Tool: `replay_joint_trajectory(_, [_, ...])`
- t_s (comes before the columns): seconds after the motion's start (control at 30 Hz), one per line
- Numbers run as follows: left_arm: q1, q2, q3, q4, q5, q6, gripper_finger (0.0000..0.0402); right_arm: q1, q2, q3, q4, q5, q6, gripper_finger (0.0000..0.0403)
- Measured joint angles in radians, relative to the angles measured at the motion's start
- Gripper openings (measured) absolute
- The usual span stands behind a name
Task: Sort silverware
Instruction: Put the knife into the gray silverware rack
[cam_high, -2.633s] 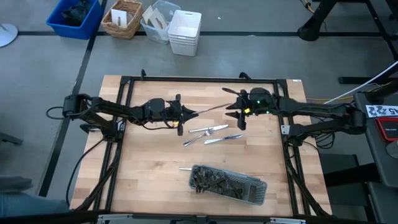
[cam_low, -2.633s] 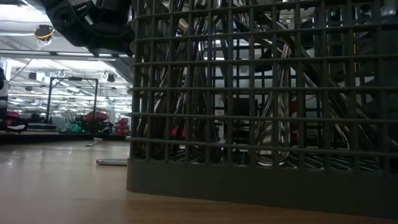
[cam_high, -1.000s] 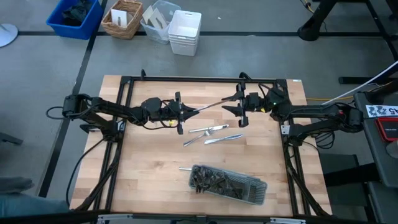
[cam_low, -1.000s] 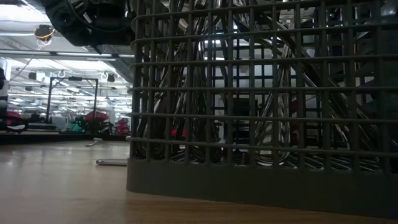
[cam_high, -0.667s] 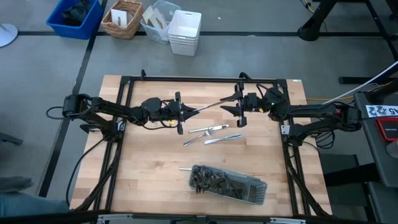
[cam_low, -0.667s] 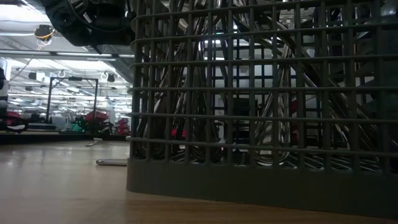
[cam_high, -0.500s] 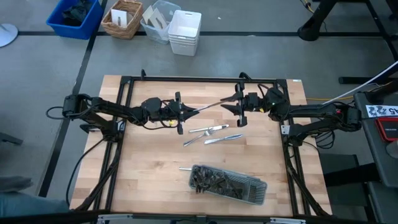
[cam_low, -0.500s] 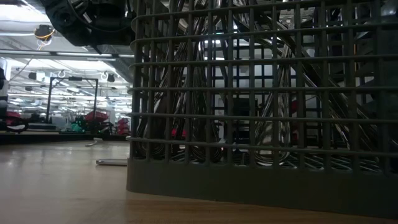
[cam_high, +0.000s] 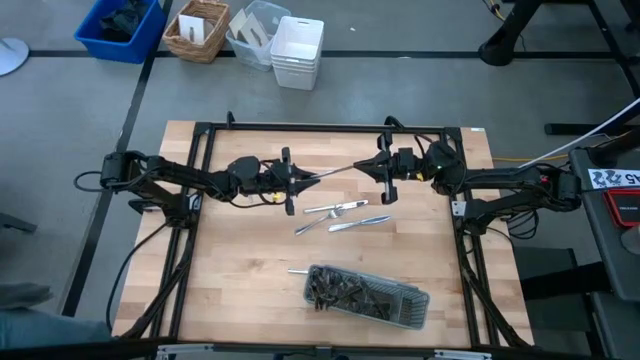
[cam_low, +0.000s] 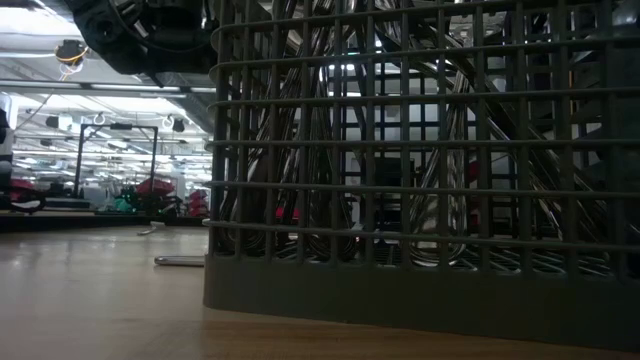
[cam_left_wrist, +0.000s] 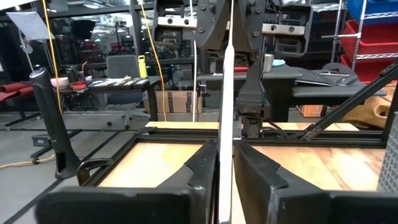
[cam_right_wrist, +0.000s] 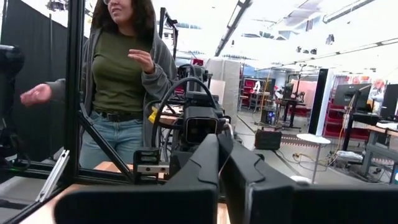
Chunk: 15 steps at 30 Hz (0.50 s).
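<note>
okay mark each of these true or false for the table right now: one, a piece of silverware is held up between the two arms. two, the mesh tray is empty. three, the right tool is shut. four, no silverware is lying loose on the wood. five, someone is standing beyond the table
1. True. A slim utensil spans between the left tool and the right tool, above the table.
2. False. The grey mesh tray holds a heap of silverware.
3. True. Its fingers are closed together on the utensil's end.
4. False. Loose pieces lie on the wood just nearer than the tools, and one more lies beside the tray.
5. True. A person stands past the frame in the right wrist view.
</note>
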Motion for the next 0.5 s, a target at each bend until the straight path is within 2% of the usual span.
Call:
replay_joint_trajectory(0.17, [0.0,0.0,0.0,-0.009,0.0,-0.041,0.0073,0.0,-0.024,0.0,-0.001,0.002,0.008,0.0008])
replay_joint_trajectory(0.3, [0.0,-0.001,0.0,-0.082,0.003,-0.142,0.0103,-0.002,-0.08,0.0,-0.018,0.01,0.051,0.0004])
replay_joint_trajectory(0.5, [0.0,-0.001,0.0,-0.228,0.003,-0.166,0.0127,-0.002,-0.225,0.0,-0.196,-0.001,0.082,0.0004])
